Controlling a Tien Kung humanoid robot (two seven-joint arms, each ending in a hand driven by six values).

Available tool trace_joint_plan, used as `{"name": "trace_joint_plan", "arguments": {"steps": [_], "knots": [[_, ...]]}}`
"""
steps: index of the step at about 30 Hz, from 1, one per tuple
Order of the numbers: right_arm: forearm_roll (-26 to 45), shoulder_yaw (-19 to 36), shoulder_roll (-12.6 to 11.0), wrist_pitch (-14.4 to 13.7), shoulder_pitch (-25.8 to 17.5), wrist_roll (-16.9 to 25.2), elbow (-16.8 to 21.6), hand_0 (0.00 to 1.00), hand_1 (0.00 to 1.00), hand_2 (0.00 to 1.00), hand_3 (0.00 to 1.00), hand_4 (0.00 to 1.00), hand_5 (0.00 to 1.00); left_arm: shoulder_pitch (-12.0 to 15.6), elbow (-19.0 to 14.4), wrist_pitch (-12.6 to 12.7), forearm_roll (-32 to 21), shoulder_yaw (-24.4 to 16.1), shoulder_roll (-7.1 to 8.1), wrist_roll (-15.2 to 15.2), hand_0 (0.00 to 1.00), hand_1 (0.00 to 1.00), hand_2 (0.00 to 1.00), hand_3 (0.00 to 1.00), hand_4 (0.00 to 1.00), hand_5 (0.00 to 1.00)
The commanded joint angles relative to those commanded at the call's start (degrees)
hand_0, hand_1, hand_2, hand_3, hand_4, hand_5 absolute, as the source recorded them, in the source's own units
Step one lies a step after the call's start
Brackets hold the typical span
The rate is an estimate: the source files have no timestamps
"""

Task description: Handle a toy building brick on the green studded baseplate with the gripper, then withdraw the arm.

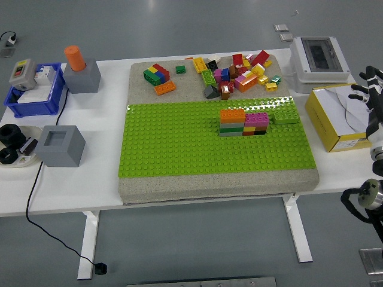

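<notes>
Right hand (372, 89) at the counter's right edge, over the yellow box (335, 122), fingers spread, holding nothing. Green brick (286, 115) sits on the baseplate (179, 143) near its right edge, beside the brick stack (244, 122). Risk: the arm clips the box while pulling out.

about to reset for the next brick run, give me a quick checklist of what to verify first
1. Right hand clear of the green baseplate: ok, it is at the picture's right edge, over the yellow box.
2. Right hand empty: ok, fingers spread, no brick in them.
3. Brick stack seated on the baseplate: ok, orange, pink and green bricks sit level in a joined block.
4. Green brick beside the stack pressed fully down: cannot tell.
5. Loose brick pile staying on the grey mat behind the baseplate: ok.
6. Left arm position: cannot tell, not in view.
</notes>
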Motion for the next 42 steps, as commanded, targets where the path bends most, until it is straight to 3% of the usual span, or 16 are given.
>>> {"name": "trace_joint_plan", "arguments": {"steps": [5,12,19,20,24,32,42], "knots": [[5.43,1.37,-0.02,-0.08,-0.80,0.93,0.22,0.389,0.450,0.596,0.615,0.856,0.506,-0.18,0.00,-1.24,0.72,0.22,0.22,1.33,0.789,0.798,0.738,0.474,0.617,0.344],[7.36,3.72,-0.21,-0.34,-1.94,1.83,0.57,0.386,0.440,0.588,0.608,0.844,0.496,-0.58,0.00,-2.42,-0.47,1.89,0.85,2.59,0.792,0.799,0.737,0.449,0.653,0.293],[7.42,6.68,-0.61,-0.43,-2.43,2.08,1.15,0.385,0.435,0.587,0.608,0.838,0.493,-1.74,0.00,0.94,-6.73,8.36,1.28,2.52,0.790,0.798,0.735,0.448,0.654,0.275],[7.42,7.12,-0.65,-0.43,-2.51,2.12,1.27,0.384,0.436,0.585,0.603,0.834,0.492,-1.87,0.00,1.58,-7.97,9.61,1.31,2.42,0.790,0.798,0.748,0.488,0.596,0.302],[7.52,8.75,-0.59,-0.42,-3.03,2.28,1.68,0.384,0.436,0.585,0.603,0.834,0.492,-2.45,0.00,3.68,-11.36,13.08,1.33,1.75,0.790,0.798,0.748,0.488,0.596,0.302],[9.93,13.57,0.89,0.50,-6.39,2.31,5.07,0.382,0.434,0.559,0.603,0.828,0.495,-3.77,0.00,5.68,-7.04,12.72,1.89,-1.74,0.785,0.793,0.739,0.457,0.567,0.314],[9.82,17.65,1.91,1.07,-8.13,2.46,8.38,0.385,0.428,0.554,0.607,0.823,0.495,-5.30,0.00,7.88,-10.64,16.06,2.88,-5.47,0.780,0.792,0.736,0.445,0.569,0.307]]}}
